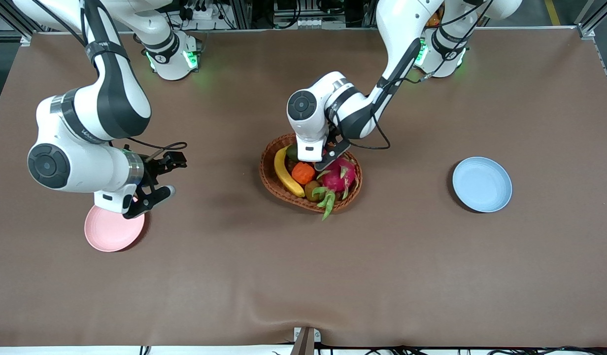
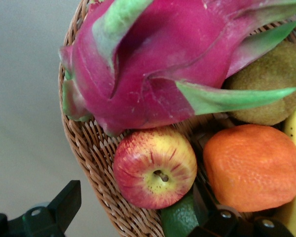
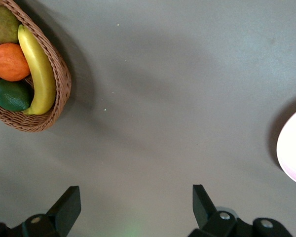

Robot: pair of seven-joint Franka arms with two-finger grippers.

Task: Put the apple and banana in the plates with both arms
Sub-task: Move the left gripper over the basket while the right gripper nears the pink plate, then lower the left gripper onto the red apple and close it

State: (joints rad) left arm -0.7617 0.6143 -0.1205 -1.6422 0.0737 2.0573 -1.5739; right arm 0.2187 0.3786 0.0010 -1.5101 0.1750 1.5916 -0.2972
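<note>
The apple (image 2: pixel 155 168), red with yellow patches, lies in the wicker basket (image 1: pixel 267 181) beside the pink dragon fruit (image 2: pixel 153 64); in the front view the left hand hides it. My left gripper (image 1: pixel 328 157) hangs low over the basket, open, with one finger outside the rim and the other among the fruit (image 2: pixel 135 207). The banana (image 1: pixel 285 172) lies along the basket's rim toward the right arm's end (image 3: pixel 38 69). My right gripper (image 1: pixel 171 175) is open and holds nothing over bare table (image 3: pixel 135 202), beside the pink plate (image 1: pixel 114 231). The blue plate (image 1: pixel 482 184) sits toward the left arm's end.
The basket also holds a ribbed orange fruit (image 1: pixel 303 172), a brown kiwi (image 1: pixel 312 190) and a green fruit (image 3: pixel 10 95). Brown cloth covers the table. The pink plate's edge (image 3: pixel 293 153) shows in the right wrist view.
</note>
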